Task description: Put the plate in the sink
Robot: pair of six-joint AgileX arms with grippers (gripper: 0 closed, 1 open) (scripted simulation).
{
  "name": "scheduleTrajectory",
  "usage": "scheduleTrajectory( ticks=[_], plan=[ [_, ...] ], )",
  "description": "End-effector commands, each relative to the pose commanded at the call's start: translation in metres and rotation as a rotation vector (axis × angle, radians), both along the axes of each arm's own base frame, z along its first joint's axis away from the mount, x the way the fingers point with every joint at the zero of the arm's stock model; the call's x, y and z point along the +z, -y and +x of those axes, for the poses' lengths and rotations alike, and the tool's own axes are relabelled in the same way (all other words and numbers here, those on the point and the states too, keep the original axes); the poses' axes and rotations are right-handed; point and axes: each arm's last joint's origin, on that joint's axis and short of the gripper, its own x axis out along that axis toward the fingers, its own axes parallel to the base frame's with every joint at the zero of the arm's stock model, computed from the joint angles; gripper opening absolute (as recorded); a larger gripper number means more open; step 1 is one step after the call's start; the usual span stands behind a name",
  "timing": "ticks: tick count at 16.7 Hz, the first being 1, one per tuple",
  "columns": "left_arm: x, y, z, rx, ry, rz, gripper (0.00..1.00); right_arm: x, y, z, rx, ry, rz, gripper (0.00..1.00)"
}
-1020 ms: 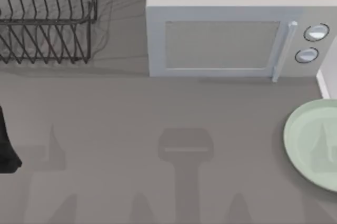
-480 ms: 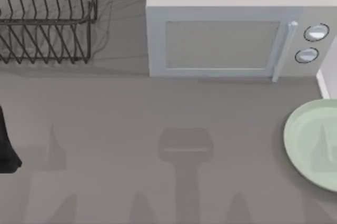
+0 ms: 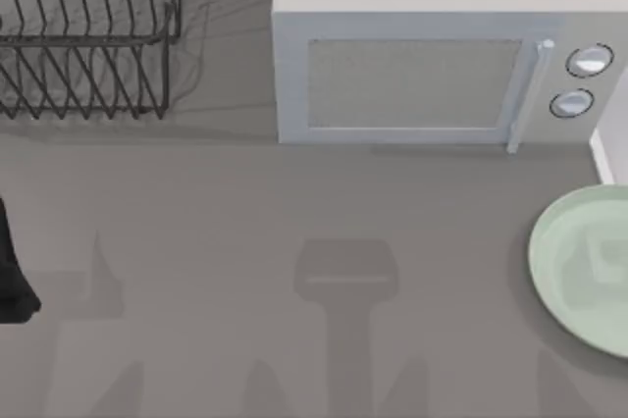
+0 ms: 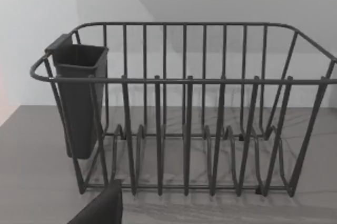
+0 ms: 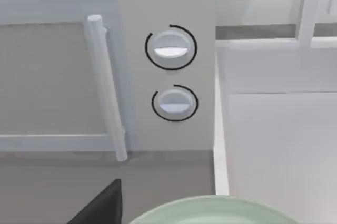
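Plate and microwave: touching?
Apart. The top view shows bare grey table between the plate and the microwave; the right wrist view shows the same gap.

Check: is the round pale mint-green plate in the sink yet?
Out. The round pale mint-green plate lies flat on the grey counter, short of the white-rimmed sink beside the microwave.

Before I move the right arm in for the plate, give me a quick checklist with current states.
1. Plate flat on the counter at the table's right edge, nothing on it: ok.
2. Plate not yet held: ok, it lies free in the right wrist view.
3. Sink beside the microwave, its white rim just beyond the plate: ok.
4. Sink basin free of objects: cannot tell, only part is in view.
5. Right pincer open: cannot tell.
6. Left arm parked at the table's left edge, facing the rack, away from the plate: ok.
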Motion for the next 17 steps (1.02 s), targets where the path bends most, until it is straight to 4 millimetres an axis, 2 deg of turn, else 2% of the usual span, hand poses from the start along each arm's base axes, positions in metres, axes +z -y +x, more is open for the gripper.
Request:
scheduleTrajectory(
  ticks=[4, 8, 10, 13, 17],
  plan=[
    [0.0, 0.0, 0.0, 0.0, 0.0, 0.0, 1.0, 0.032, -0.013, 0.033, 0.041, -0.315, 0.035, 1.0],
    [0.0, 0.0, 0.0, 0.0, 0.0, 0.0, 1.0, 0.045, -0.038, 0.087, 0.056, -0.679, 0.034, 1.0],
    [0.0, 0.0, 0.0, 0.0, 0.0, 0.0, 1.0, 0.041, -0.054, 0.116, 0.051, -0.853, 0.018, 1.0],
    [0.0, 0.0, 0.0, 0.0, 0.0, 0.0, 1.0, 0.025, -0.078, 0.154, 0.032, -1.077, -0.02, 1.0],
    [0.0, 0.0, 0.0, 0.0, 0.0, 0.0, 1.0, 0.003, -0.102, 0.184, 0.002, -1.269, -0.068, 1.0]
  ],
)
